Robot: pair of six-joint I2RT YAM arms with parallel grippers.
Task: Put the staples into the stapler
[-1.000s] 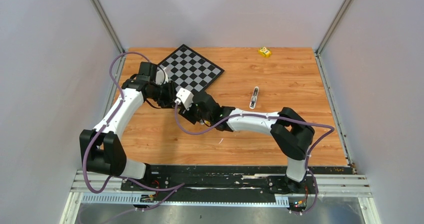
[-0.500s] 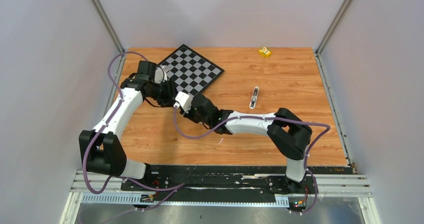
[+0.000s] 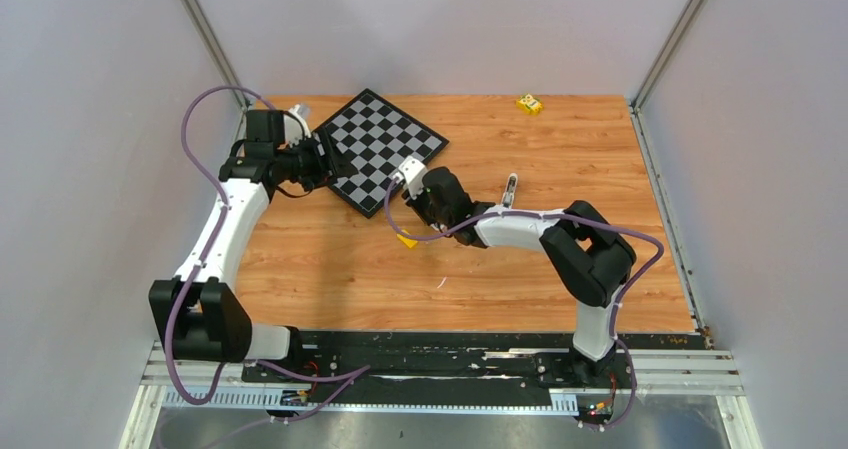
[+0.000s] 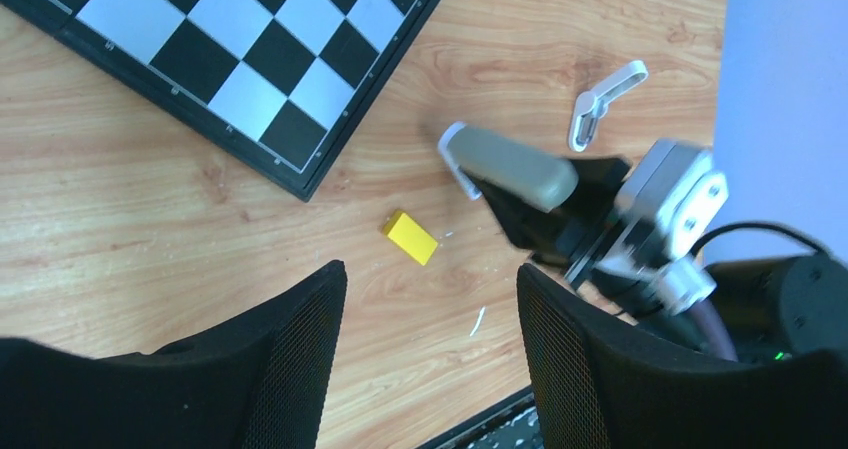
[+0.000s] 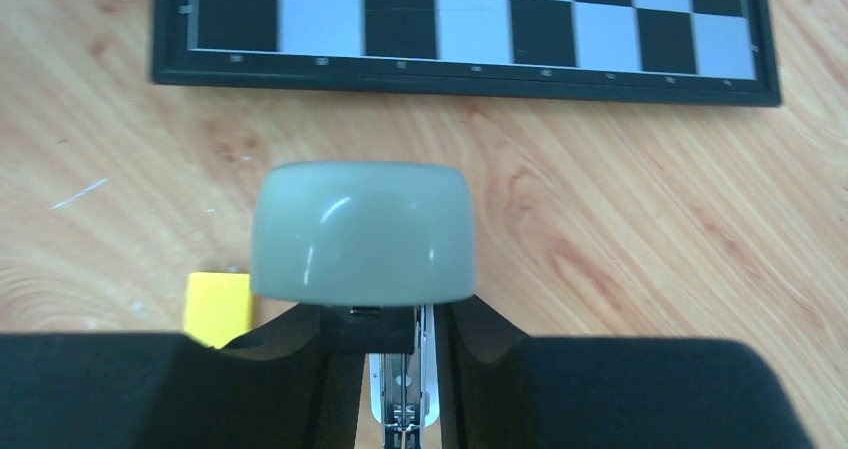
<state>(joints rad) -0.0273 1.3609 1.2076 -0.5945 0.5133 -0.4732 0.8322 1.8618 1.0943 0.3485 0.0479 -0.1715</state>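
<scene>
**Top external view:** The left hand (image 3: 318,163) hangs over the counter (image 3: 590,159) at the near-left corner of the chessboard (image 3: 385,141). The right hand (image 3: 425,195) reaches in toward the middle of the counter, just off the board's near edge. Its load is hidden under the wrist from here. A yellow block (image 3: 407,239) lies just in front of it, and a small pale elongated piece (image 3: 510,191) lies a little to its right.

**Left wrist view:** The left hand's fingers are spread wide with nothing between them. The right hand is pinching the stapler (image 4: 512,165) by one end. The grey-olive top points toward the board, and the yellow block lies near it on the wood.

**Right wrist view:** The stapler's rounded cover fills the centre. The right hand's fingers (image 5: 470,341) press in on both sides beneath it, and the shiny tray shows between them. No strip of staples can be made out in any view. A few pale slivers on the wood are too small to identify.

**What could go wrong, as I judge it:**
- The grip sits at one end of a smooth, small body, so a push from the other hand could pivot the stapler or make it slip out.
- The cover looks open, and loading cannot start if it falls shut.
- The arms work close together, so a reach across could snag a cable or knock the block.
</scene>
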